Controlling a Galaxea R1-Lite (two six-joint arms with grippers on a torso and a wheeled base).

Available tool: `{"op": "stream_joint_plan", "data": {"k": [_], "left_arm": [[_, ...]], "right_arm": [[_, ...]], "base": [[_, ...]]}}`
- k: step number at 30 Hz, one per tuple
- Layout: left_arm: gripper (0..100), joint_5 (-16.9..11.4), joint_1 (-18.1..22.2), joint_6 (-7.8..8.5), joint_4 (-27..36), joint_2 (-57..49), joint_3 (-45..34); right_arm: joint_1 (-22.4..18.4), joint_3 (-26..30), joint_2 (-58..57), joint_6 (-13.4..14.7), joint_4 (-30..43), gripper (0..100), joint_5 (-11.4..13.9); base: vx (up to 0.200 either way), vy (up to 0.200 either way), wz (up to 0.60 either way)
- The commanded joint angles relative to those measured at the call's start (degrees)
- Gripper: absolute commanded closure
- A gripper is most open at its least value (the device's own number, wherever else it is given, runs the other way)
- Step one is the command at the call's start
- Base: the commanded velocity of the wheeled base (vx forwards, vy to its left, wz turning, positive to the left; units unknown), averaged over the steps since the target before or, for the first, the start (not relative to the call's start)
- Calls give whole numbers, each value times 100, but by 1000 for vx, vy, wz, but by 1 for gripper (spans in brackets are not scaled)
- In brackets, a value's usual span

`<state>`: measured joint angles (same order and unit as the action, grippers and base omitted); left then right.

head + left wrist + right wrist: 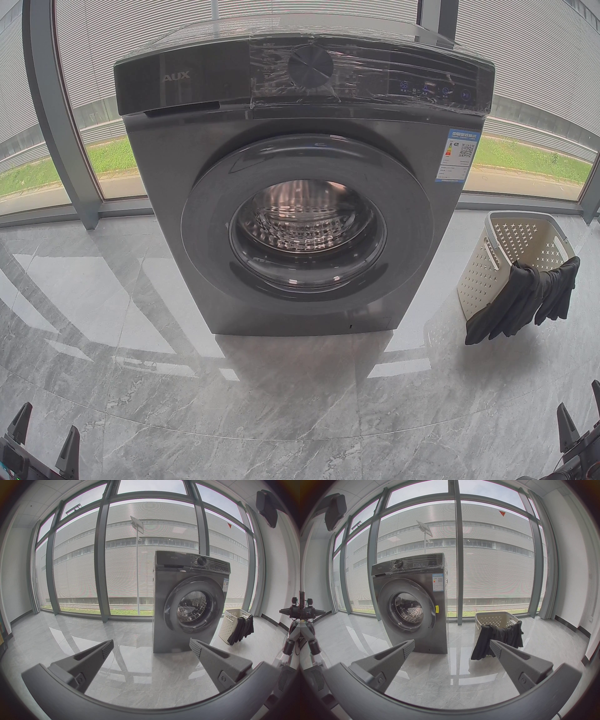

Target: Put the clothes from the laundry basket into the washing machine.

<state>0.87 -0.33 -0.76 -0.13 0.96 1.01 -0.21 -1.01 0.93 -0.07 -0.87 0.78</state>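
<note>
Left gripper (151, 642) and right gripper (452, 642) are hanging released, empty. Clothes (522, 300) are draping over laundry basket (500, 244) rim, so a snagging pull is likely tipping it.

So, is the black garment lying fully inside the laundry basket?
No, the black garment hangs over the laundry basket's near rim and drapes down its outer wall.
</note>
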Motion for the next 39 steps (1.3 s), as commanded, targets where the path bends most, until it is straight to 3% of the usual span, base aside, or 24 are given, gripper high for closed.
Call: {"op": "stream_joint_plan", "data": {"k": [1, 39], "left_arm": [[0, 1, -2, -4, -4, -96, -101], [0, 1, -2, 5, -4, -96, -101]], "right_arm": [[3, 101, -93, -1, -1, 0, 1], [3, 101, -93, -10, -1, 0, 1]], "base": [[0, -200, 0], [0, -200, 0]]}}
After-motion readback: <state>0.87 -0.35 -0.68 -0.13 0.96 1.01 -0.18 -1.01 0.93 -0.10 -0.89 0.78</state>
